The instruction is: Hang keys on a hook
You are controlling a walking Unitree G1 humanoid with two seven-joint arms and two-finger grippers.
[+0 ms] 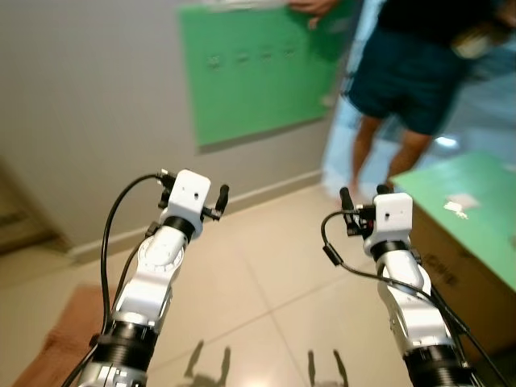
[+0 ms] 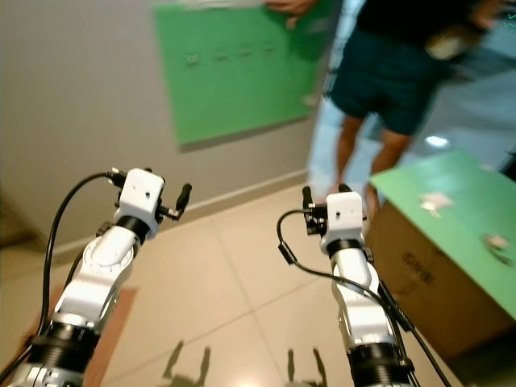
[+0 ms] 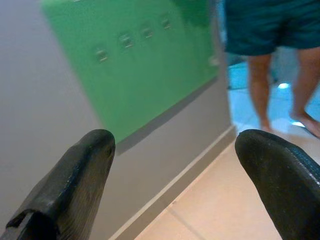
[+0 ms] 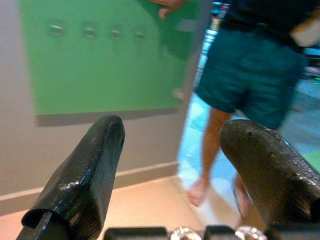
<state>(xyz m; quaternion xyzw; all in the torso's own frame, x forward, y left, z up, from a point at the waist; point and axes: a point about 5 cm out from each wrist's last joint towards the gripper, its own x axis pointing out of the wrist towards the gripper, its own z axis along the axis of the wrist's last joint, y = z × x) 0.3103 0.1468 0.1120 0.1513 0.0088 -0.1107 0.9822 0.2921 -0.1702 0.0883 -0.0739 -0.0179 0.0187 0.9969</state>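
In the left eye view you have both arms raised in front of you over the tiled floor [image 1: 266, 282]. The left tool [image 1: 216, 201] sits at the end of the left arm, and the right tool [image 1: 361, 196] at the end of the right arm; from here you cannot tell how far either one's fingers are spread. Ahead on the grey wall hangs a green board [image 1: 258, 72] with a row of small hooks [image 1: 250, 56] near its top. A person [image 1: 411, 72] in dark shorts stands just right of the board, with one hand [image 1: 310, 6] at its upper edge. On your right is a cardboard box [image 1: 451, 266] with a green top, and a small pale object [image 1: 456, 208], perhaps the keys but too blurred to be sure, lies on that top.

The right eye view gives you the same scene.

In the left wrist view, your left tool's two black fingers [image 3: 75, 185] stand wide apart with nothing between them. Between them you see the green board and the hooks, and the person's legs off to one side.

In the right wrist view, your right tool's fingers [image 4: 87, 180] are likewise spread and empty. Beyond them are the board, its hooks and the person.
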